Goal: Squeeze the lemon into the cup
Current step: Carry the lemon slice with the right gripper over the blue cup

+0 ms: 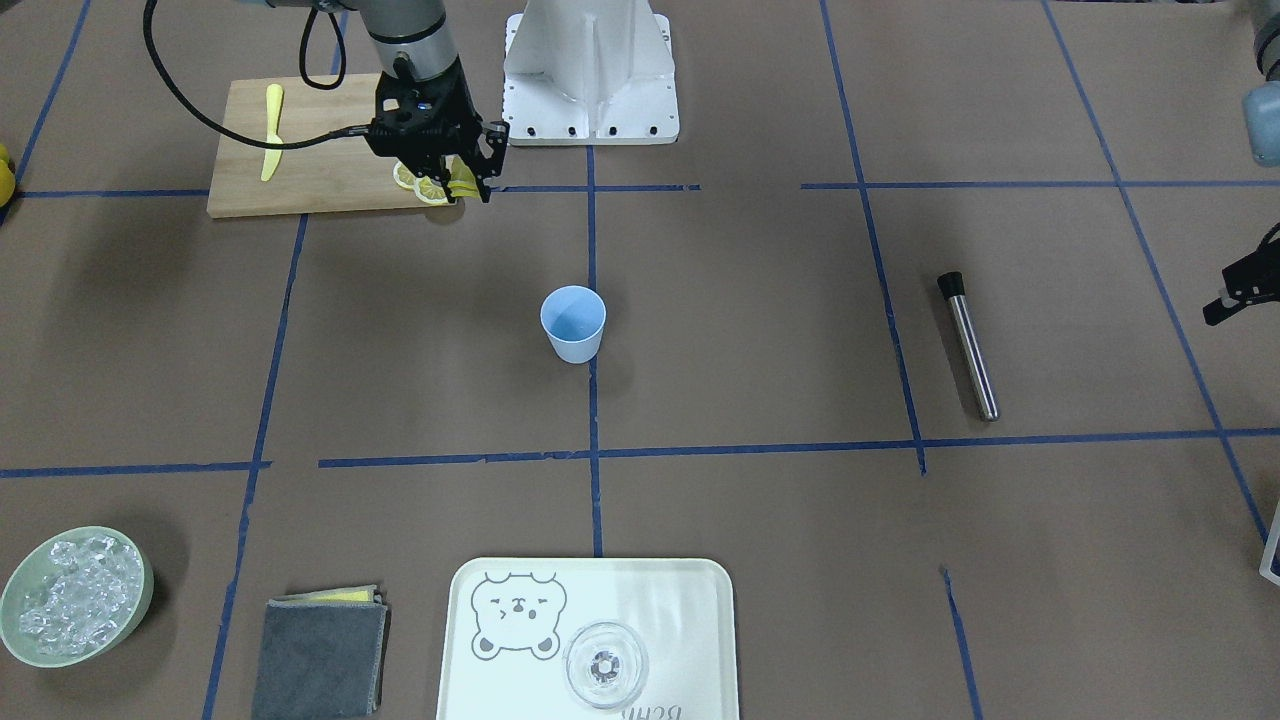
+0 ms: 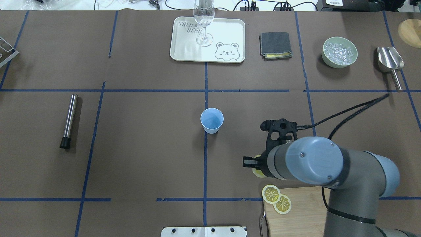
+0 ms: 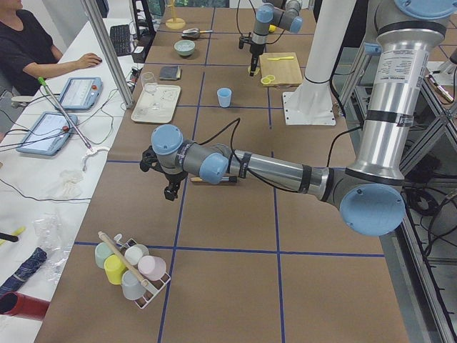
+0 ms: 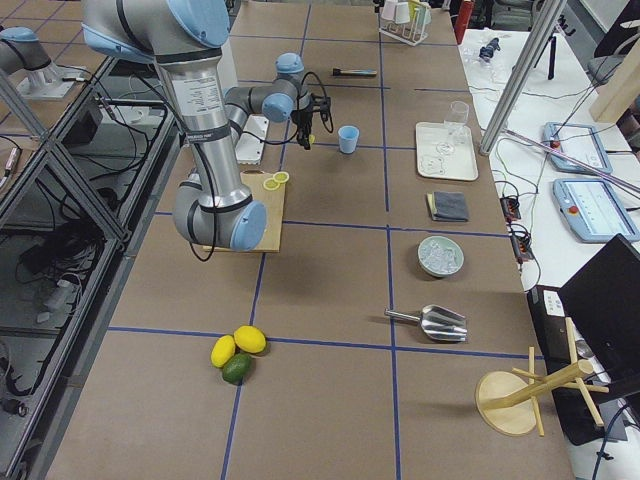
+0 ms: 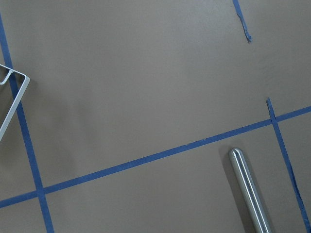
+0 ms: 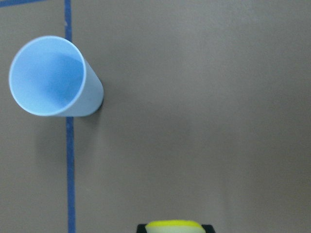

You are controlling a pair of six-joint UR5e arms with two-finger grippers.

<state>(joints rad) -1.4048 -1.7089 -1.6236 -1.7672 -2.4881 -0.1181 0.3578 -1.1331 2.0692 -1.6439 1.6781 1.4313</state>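
Observation:
The light-blue cup (image 1: 573, 322) stands upright near the table's middle and looks empty; it also shows in the overhead view (image 2: 212, 120) and the right wrist view (image 6: 48, 77). My right gripper (image 1: 465, 185) is shut on a lemon slice (image 2: 258, 171), held on edge above the table just off the cutting board's corner, short of the cup. The slice's yellow rind (image 6: 174, 225) shows at the bottom of the right wrist view. Two more lemon slices (image 2: 271, 194) lie on the wooden cutting board (image 1: 300, 160). My left gripper (image 1: 1238, 290) hovers at the far side; it is open.
A steel rod (image 1: 968, 345) with a black cap lies beside my left arm. A white tray (image 1: 500, 690) holds a clear glass (image 1: 605, 665). A grey cloth (image 1: 320, 650), a green bowl of ice (image 1: 75, 595), a yellow knife (image 1: 272, 130) and a metal scoop (image 2: 389, 61) lie around.

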